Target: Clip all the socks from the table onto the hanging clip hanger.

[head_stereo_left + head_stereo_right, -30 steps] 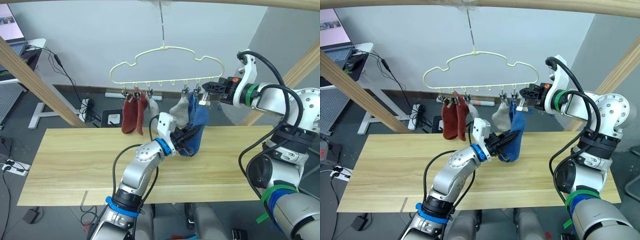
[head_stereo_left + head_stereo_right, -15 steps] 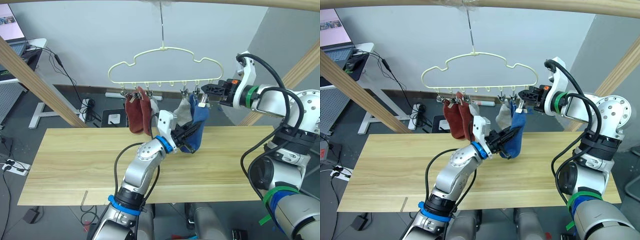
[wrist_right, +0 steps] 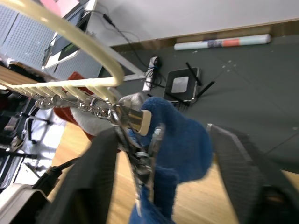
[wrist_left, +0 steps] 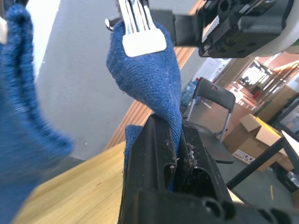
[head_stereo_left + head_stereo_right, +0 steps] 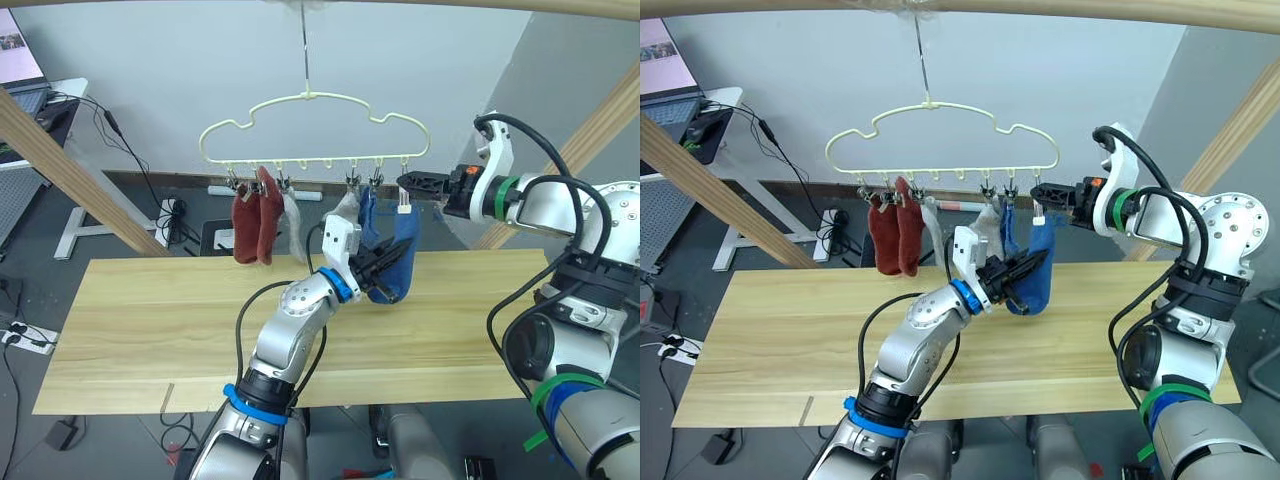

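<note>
The hook of the clip hanger (image 5: 314, 128) is cut off at the top. My left gripper (image 5: 382, 266) is pinching the blue sock (image 5: 399, 262) hanging under the hanger's right end. My right gripper (image 5: 412, 184) is spread around that last clip (image 3: 136, 122). The other socks (image 5: 256, 214) hang further left under the hanger.

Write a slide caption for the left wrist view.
Left pincer shut on a blue sock hanging from a metal clip.

left gripper (image 5: 388, 264) raised, arm bent, fingers pinched closed on fabric. right gripper (image 5: 408, 183) extended level toward centre, fingers spread apart.
</note>
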Available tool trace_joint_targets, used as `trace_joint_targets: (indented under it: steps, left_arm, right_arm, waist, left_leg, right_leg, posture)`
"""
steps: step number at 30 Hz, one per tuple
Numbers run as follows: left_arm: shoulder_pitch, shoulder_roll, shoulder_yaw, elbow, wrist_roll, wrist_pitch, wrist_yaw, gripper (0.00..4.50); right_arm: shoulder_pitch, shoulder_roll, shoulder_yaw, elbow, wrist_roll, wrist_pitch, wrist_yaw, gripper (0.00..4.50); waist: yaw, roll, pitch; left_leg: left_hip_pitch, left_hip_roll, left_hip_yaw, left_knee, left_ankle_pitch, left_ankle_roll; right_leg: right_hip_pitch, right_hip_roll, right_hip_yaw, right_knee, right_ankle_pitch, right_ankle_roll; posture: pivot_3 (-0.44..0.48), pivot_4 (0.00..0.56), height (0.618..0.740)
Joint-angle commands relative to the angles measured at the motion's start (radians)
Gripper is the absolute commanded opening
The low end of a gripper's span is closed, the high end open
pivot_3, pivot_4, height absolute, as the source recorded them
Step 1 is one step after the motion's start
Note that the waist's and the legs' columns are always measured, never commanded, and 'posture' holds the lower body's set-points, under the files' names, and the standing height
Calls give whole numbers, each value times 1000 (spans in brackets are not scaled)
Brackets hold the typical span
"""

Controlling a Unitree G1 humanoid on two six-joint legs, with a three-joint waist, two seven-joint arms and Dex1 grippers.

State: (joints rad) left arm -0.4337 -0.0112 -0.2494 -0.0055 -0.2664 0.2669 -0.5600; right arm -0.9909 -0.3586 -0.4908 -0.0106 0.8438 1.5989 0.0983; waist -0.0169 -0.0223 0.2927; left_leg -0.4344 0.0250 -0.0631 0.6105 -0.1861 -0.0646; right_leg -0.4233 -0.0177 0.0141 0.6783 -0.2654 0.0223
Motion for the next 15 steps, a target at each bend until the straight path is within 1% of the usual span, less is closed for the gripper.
trace_joint_targets:
  steps: [1,4,7,9,10,12,15]
  left_arm:
    - [-31,-8,-16,-5,1,-4,-18,0]
    - [-32,4,-26,15,-10,13,-55,756]
    - [-17,17,-26,47,2,13,-67,1664]
    - [12,53,-25,46,12,11,-84,2280]
    - [34,82,-20,37,13,16,-96,2585]
    - [85,169,-5,8,24,3,-138,3171]
    - [141,291,44,-25,21,-2,-172,4120]
  right_arm:
    - [75,-113,55,-198,28,-96,121,3527]
    - [203,-202,135,-334,-4,-194,201,3548]
    - [327,-219,148,-450,-29,-280,200,3548]
    - [414,-232,163,-512,-54,-337,205,3548]
    - [469,-247,176,-543,-71,-369,219,3548]
    - [598,-299,214,-600,-125,-460,270,3548]
    - [760,-362,245,-633,-194,-595,351,3548]
  waist:
    - [1,0,0]
    - [-11,0,0]
    - [-17,0,0]
    - [-25,0,0]
    - [-28,0,0]
    - [-33,0,0]
    - [-40,0,0]
  left_leg:
    - [0,0,0,0,0,0]
    - [0,0,1,0,0,0]
    - [0,0,1,0,0,0]
    - [1,0,2,0,0,0]
    - [1,0,2,0,0,0]
    - [2,1,2,0,0,0]
    - [2,3,2,0,0,0]
  right_leg:
    - [0,0,-1,0,0,0]
    - [0,0,0,-1,-1,2]
    - [0,0,0,0,-1,2]
    - [0,1,2,0,-1,2]
    - [0,1,2,1,-1,2]
    - [0,1,2,1,-1,2]
    - [0,3,2,1,-1,2]
  posture:
    - [-19,246,740]
    - [-32,240,740]
    - [-47,241,740]
    - [-52,241,740]
    - [-52,243,740]
    - [-50,245,740]
    - [-50,245,740]
